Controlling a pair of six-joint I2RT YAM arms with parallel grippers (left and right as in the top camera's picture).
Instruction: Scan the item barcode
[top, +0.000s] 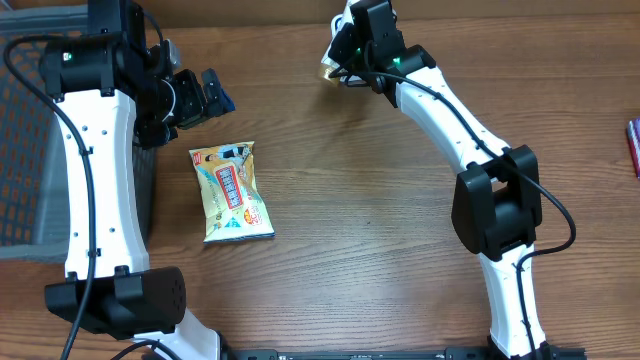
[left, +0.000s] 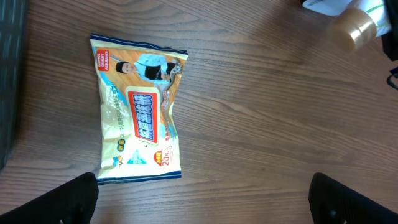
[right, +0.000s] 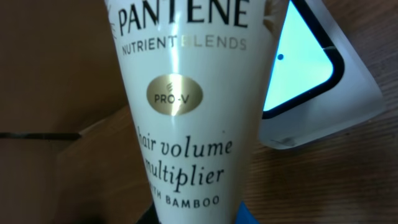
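My right gripper (top: 345, 62) is shut on a cream Pantene tube (right: 186, 112), held over the far middle of the table. The tube's gold cap (left: 354, 28) also shows in the left wrist view. A white scanner with a lit screen (right: 305, 68) sits just behind the tube, to its right. No barcode shows; the tube's front label faces the right wrist camera. A yellow wipes packet (top: 232, 190) lies flat on the table. My left gripper (left: 205, 205) hangs open above the table beside the packet (left: 140, 106), with nothing between its fingers (left: 68, 199).
A dark mesh basket (top: 20, 150) stands at the left edge, beside the left arm. A red and purple object (top: 634, 145) pokes in at the right edge. Bare wooden table (top: 370, 210) spreads between the arms.
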